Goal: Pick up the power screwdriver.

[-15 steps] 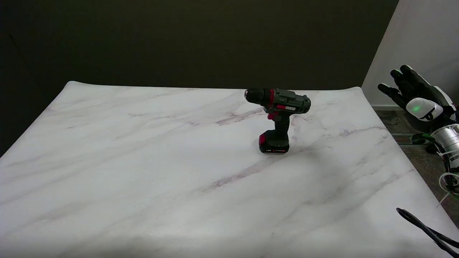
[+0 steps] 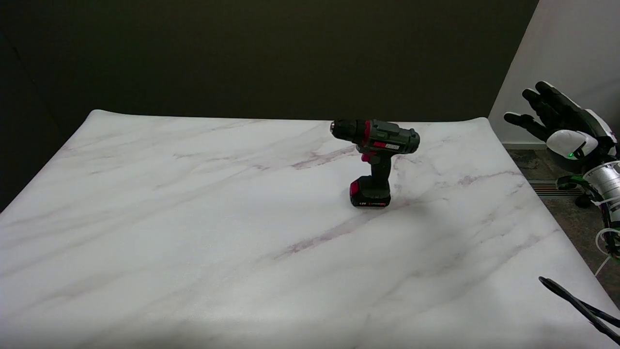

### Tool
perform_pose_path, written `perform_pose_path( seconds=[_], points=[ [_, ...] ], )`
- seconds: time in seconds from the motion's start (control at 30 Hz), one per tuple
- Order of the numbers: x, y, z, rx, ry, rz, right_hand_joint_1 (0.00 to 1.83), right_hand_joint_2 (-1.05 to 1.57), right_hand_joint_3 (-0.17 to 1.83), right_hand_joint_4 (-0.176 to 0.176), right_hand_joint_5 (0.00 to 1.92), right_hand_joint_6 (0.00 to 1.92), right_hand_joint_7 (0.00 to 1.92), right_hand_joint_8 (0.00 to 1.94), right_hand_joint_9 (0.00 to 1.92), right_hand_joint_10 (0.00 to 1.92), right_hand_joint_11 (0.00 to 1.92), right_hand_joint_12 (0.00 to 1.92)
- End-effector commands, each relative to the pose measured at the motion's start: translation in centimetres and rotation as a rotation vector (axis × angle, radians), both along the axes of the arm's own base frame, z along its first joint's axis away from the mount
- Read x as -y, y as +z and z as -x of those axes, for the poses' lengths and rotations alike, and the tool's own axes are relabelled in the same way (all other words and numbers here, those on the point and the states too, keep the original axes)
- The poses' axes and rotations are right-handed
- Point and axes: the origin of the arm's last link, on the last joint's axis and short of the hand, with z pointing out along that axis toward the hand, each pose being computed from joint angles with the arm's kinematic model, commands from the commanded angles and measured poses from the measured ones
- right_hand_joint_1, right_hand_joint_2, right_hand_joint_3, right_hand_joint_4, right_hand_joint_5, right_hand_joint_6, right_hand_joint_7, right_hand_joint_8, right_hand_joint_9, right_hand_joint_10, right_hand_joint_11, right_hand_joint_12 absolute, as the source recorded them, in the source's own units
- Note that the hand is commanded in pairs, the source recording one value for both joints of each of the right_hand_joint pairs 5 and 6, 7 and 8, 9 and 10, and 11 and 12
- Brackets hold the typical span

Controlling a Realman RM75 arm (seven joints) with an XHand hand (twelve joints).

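Since the earlier frame, the right hand (image 2: 562, 123) has risen slightly and edged left, off the right edge of the worktop (image 2: 193, 232); its fingers are spread and it holds nothing. Farther back, right of centre, the power screwdriver (image 2: 375, 162) stands upright on its battery base, chuck pointing left, well apart from the hand.

The black-and-white many-fingered right robot hand (image 2: 564, 128) is raised in the air beyond the right edge of the white marble-patterned desk (image 2: 193, 232), near its far right corner. Its black fingers (image 2: 542, 99) are extended and apart, holding nothing. The silver wrist section (image 2: 603, 182) sits below it.
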Motion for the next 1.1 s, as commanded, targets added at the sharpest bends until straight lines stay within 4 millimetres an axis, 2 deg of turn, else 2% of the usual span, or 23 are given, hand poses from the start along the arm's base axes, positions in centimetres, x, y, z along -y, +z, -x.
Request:
perform_pose_path(
  seconds=[0.03,0.13,0.23,0.4,0.6,0.8,1.1],
  points=[
    [2.6,-3.9,3.2,0.038,-0.079,-0.109,1.11,-0.27,0.18,-0.176,0.1,0.1,0.34,0.34,0.08,0.08,0.59,0.59],
    [4.8,-6.7,5.8,0.115,-0.107,-0.184,1.11,-0.25,0.18,-0.176,0.1,0.1,0.34,0.34,0.09,0.09,0.6,0.6],
    [6.3,-8.5,7.6,0.149,-0.146,-0.242,1.11,-0.25,0.18,-0.176,0.12,0.12,0.34,0.34,0.1,0.1,0.6,0.6],
    [7.5,-9.8,9.8,0.196,-0.2,-0.289,1.11,-0.25,0.19,-0.176,0.17,0.17,0.4,0.4,0.12,0.12,0.58,0.58],
    [8.1,-10.5,12.7,0.289,-0.247,-0.309,1.1,-0.29,0.23,-0.176,0.19,0.19,0.46,0.46,0.13,0.13,0.55,0.55],
    [9.2,-11.3,13.4,0.31,-0.263,-0.336,1.1,-0.3,0.24,-0.176,0.19,0.19,0.48,0.48,0.14,0.14,0.53,0.53],
    [10.9,-11.5,13.1,0.315,-0.256,-0.359,1.1,-0.32,0.25,-0.176,0.19,0.19,0.49,0.49,0.14,0.14,0.52,0.52]
  ],
)
